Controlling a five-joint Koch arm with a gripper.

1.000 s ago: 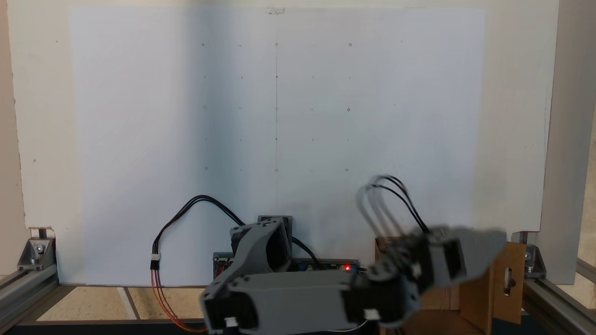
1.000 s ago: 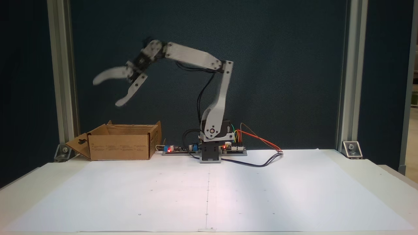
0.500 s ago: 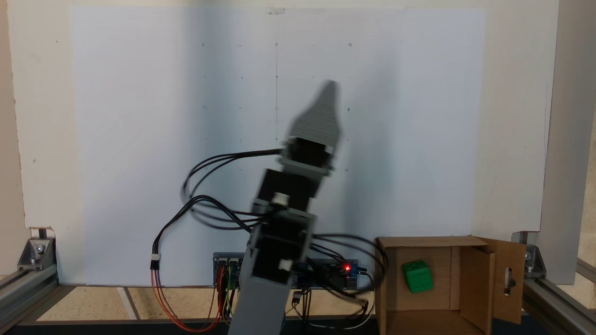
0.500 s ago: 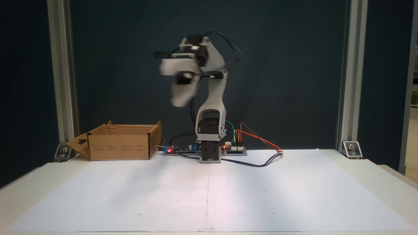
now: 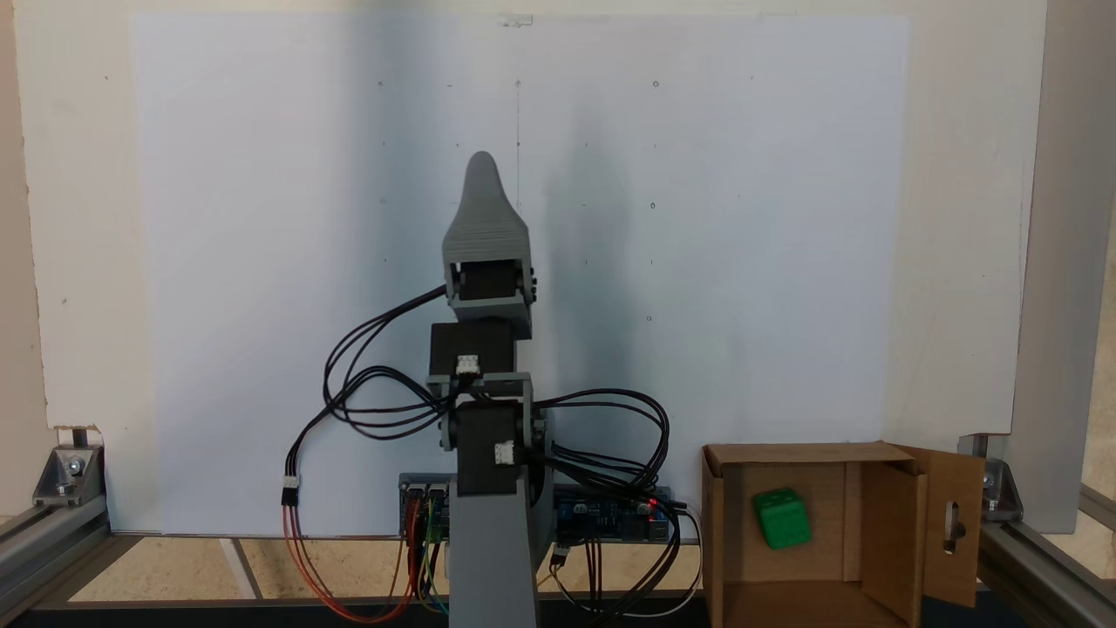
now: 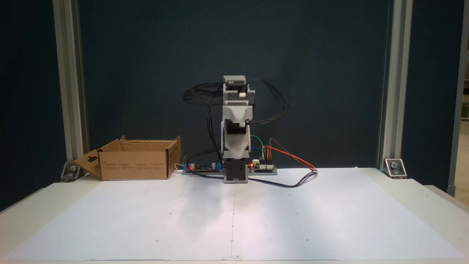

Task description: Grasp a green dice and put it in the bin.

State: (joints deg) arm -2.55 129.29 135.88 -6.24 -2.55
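Green dice [image 5: 782, 518]: bright green cube with rounded corners, lying on the floor of the cardboard box, tilted slightly, apart from the box walls.
Bin [image 5: 881, 523]: brown corrugated cardboard box, open at the top, at the surface's back edge beside the arm's base; in a fixed view it stands at the lower right, in a fixed view [image 6: 135, 165] at the left. One flap with a slot-shaped handle cutout [image 5: 952, 521] folds outward.
Pincer [image 5: 481, 170]: grey, held over the middle of the surface, well apart from the bin; its jaws lie one behind the other in both fixed views, so I cannot tell whether they are spread or pressed together. Nothing green shows at its tip.
Arm [image 6: 236, 121]: grey links folded above its base, facing away from the back edge, black cables looping to both sides.
Control boards [image 6: 262, 167]: flat beside the base along the back edge, a red light lit, coloured wires rising from them.
Surface [image 6: 329, 220]: covered by a large white paper sheet marked with a faint grid of dots and a centre line.
Frame [image 6: 394, 84]: aluminium posts at the two back corners.
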